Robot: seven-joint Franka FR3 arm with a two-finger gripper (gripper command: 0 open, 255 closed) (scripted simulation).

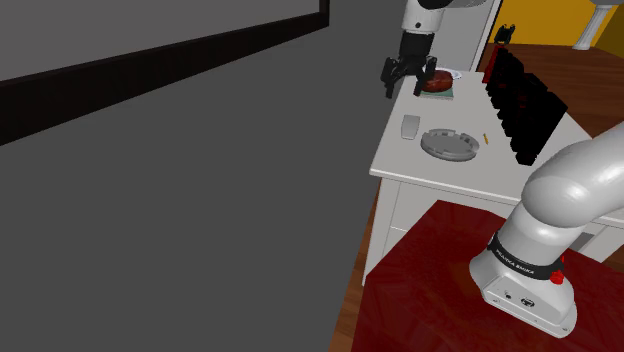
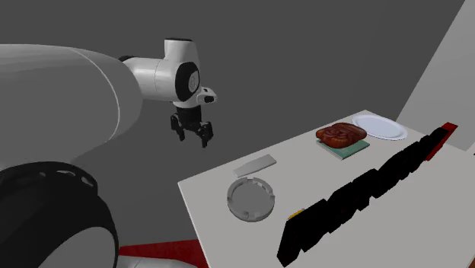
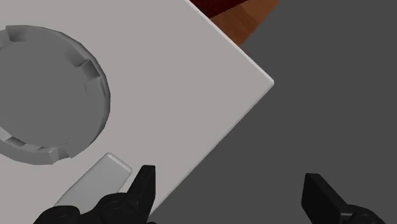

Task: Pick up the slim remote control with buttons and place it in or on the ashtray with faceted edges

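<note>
To the left of the ashtray (image 2: 250, 199) in the second exterior view, out past the bench (image 2: 320, 171) edge, the black hand (image 2: 192, 131) hangs in the air. Its fingers stand apart and clasp nothing. In the wrist view one finger (image 3: 144, 184) sits over the bench edge, near the remote's end.

The slim remote control (image 2: 254, 165), drawn plain light grey, lies flat on the bench just beside the ashtray, on the side toward the hand. The two are not touching.

The ashtray is round and grey with a notched rim, and it sits near the bench edge.

Well to the ashtray's right, a reddish-brown lump (image 2: 341, 135) rests on a green pad, with a white plate (image 2: 378, 127) just beyond it. A row of black blocks (image 2: 358, 194) runs along the bench's far right side.
</note>
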